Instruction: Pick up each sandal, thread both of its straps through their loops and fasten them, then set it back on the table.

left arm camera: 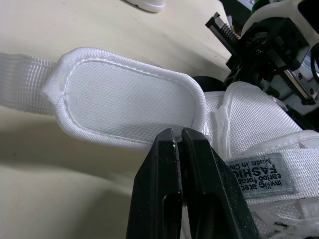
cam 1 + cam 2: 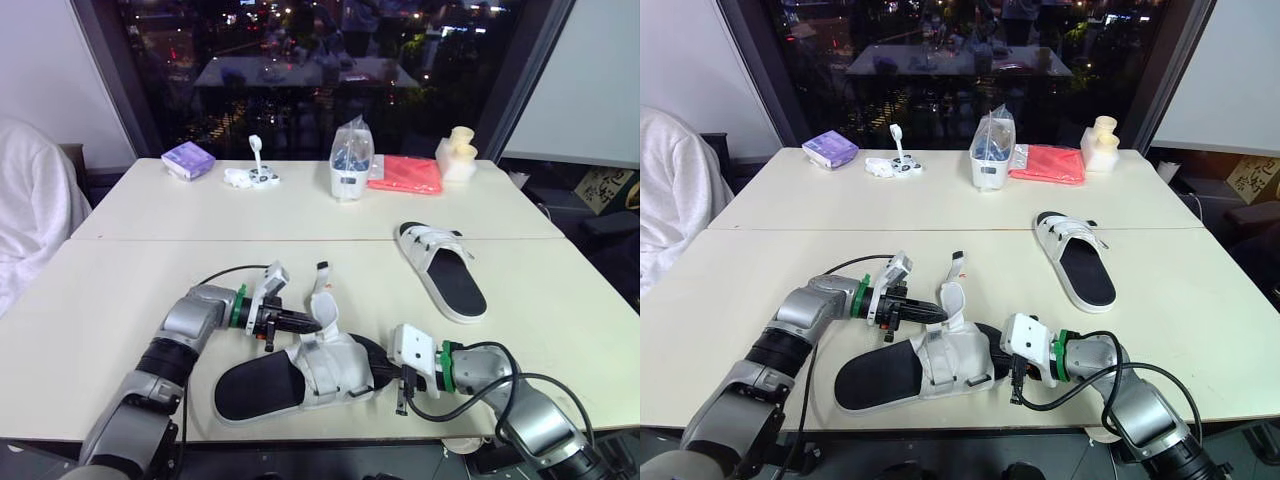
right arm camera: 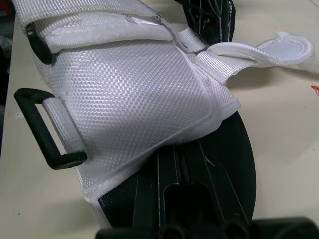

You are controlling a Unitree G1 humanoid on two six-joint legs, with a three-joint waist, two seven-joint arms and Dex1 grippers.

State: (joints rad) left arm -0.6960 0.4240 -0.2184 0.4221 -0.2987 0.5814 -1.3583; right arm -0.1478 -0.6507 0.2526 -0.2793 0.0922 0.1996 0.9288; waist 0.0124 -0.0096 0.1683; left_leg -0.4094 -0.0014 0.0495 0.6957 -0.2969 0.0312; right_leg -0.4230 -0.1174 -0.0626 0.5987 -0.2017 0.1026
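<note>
We see 2 tabletops pushed together. The task's things are on the nearer tabletop (image 2: 110,300).

The near sandal (image 2: 290,382) lies along the front edge, about midway between the left and right edges. Its black footbed points toward the front left corner and its white upper faces the right gripper.

The left gripper (image 2: 312,325) reaches in from the left, just above the upper. Its 2 fingers (image 1: 159,199) are pressed together on the rim of the padded strap (image 1: 129,99). The strap is lifted off the upper and stands open, and a narrow webbing tail runs on past the pad. A woven label sits on the upper just beside the fingers.

The right gripper (image 2: 384,368) meets the sandal at the end nearer the right edge. In the right wrist view its fingers sit together, with the edge of the white upper at their tips, as far as we can judge. On the side of the upper a black loop (image 3: 47,129) hangs on a short tab with nothing threaded through it.

The second sandal (image 2: 443,270) lies flat, well apart from both grippers. It is toward the right edge and close to the seam between the tabletops, strap end toward the seam.

On the far tabletop, from left to right, are:
- a purple box (image 2: 188,159)
- a small white gadget (image 2: 252,176)
- a clear bagged container (image 2: 351,160)
- a red cloth (image 2: 405,174)
- a cream block (image 2: 458,155)
</note>
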